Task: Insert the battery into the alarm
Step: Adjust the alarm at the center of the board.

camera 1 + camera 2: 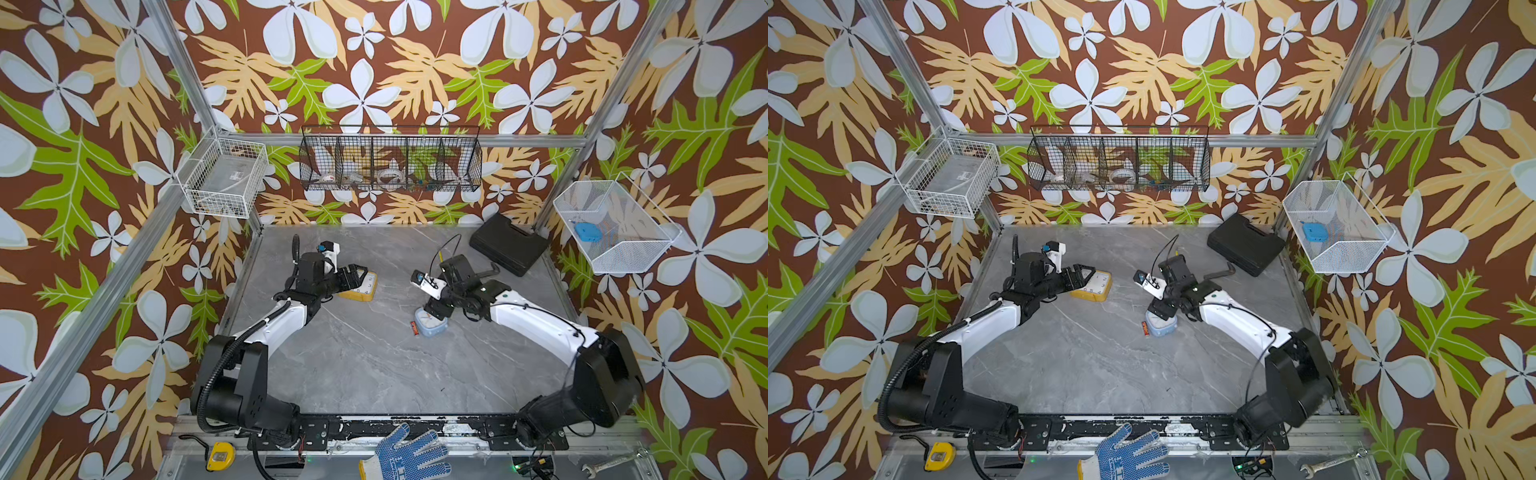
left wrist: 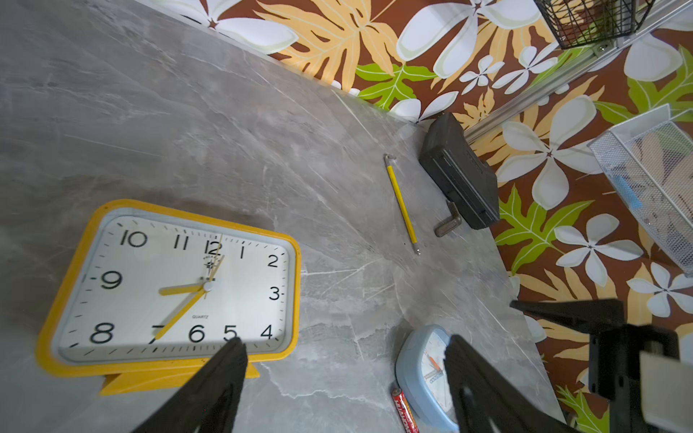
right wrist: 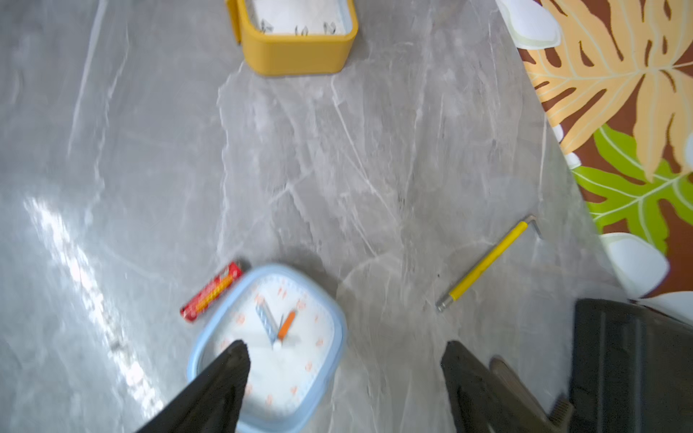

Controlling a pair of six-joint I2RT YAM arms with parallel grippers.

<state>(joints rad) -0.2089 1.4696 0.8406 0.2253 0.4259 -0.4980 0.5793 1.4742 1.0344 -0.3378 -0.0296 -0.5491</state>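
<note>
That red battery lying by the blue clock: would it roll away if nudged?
Probably, sideways: the battery is a smooth cylinder lying flat on the polished table. Toward the blue clock it would likely stop; they nearly touch. Its glossy skin may prove slippery.

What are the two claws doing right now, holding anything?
Left gripper: open, holding nothing, at the yellow alarm clock's edge.
Right gripper: open, holding nothing, over the blue alarm clock.
</note>
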